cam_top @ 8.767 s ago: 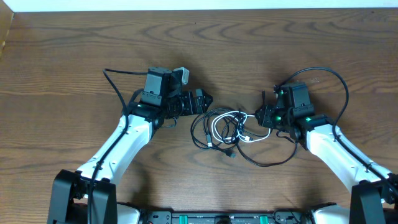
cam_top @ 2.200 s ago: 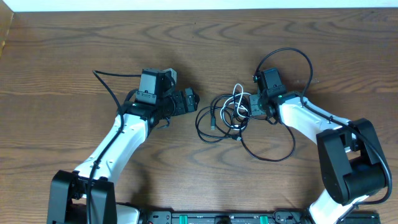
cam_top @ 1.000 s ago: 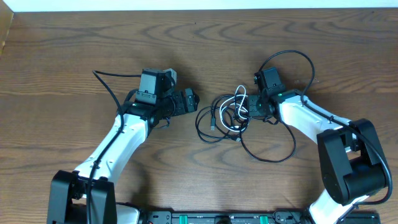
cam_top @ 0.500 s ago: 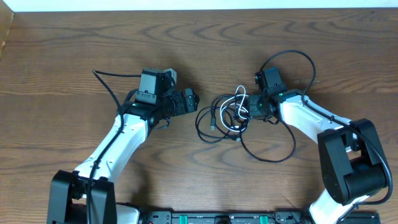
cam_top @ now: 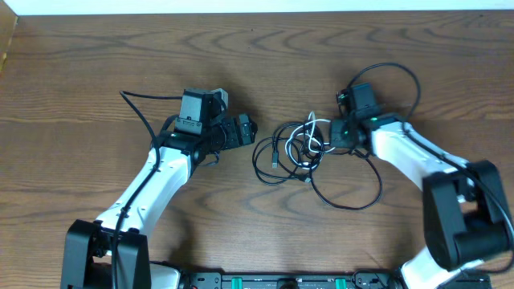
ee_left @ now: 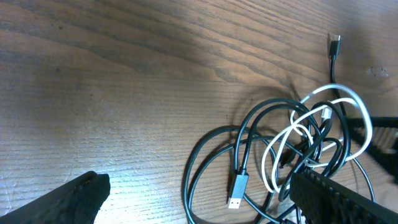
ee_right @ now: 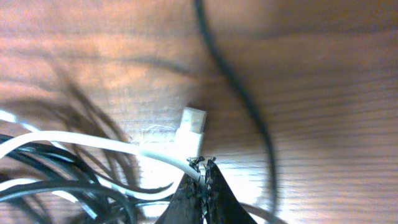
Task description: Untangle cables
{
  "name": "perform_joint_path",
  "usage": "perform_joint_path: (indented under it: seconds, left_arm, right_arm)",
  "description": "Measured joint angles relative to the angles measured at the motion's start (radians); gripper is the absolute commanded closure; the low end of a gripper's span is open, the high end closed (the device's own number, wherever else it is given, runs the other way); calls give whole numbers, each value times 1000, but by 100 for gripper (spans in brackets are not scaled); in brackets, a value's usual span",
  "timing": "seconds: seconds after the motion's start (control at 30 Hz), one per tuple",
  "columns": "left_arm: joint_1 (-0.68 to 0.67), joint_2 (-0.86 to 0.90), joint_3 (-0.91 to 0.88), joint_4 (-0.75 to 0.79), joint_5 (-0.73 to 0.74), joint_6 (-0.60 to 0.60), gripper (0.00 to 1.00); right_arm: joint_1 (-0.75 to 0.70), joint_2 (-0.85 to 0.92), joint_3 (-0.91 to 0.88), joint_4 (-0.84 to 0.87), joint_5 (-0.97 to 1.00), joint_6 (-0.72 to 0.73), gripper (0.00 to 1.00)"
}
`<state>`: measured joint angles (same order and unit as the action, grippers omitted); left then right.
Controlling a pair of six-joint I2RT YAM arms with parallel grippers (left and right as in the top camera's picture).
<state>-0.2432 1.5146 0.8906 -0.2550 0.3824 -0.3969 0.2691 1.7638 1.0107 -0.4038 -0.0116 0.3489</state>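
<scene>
The cables lie tangled on the wooden table between my arms: two black cables (cam_top: 269,160) (ee_left: 249,143) in loops, with a white cable (cam_top: 320,123) (ee_left: 339,99) threaded through them. One black loop (cam_top: 353,201) trails toward the front. My right gripper (cam_top: 332,135) (ee_right: 202,167) is shut on the white cable just behind its white plug (ee_right: 193,119). To the left of the pile my left gripper (cam_top: 249,128) (ee_left: 199,208) stands open and holds nothing. A grey USB plug (ee_left: 236,190) lies at the near edge of the pile.
A second small plug (ee_left: 334,45) sticks out at the far side of the pile. The right arm's own thicker black cable (cam_top: 397,72) arcs above its wrist. The table's far edge (cam_top: 257,11) runs along the top.
My right arm has shifted a little to the right with the white cable pinched in it, drawing the white loop that way. The left arm has moved a little to the left.
</scene>
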Motion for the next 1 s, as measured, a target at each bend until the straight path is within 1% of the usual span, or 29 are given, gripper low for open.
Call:
perform_joint_path:
  seconds: [0.13, 0.37, 0.7, 1.0]
  left_arm:
    - [0, 0, 0, 0, 0, 0, 1]
    - [0, 0, 0, 0, 0, 0, 1]
    - [0, 0, 0, -13, 0, 0, 1]
    - [0, 0, 0, -23, 0, 0, 1]
  right_arm:
    - [-34, -99, 0, -25, 4, -1, 99]
    - [-36, -195, 0, -56, 19, -1, 99]
    - [-36, -270, 0, -72, 31, -1, 99]
    - [-36, -278, 0, -86, 37, -1, 99]
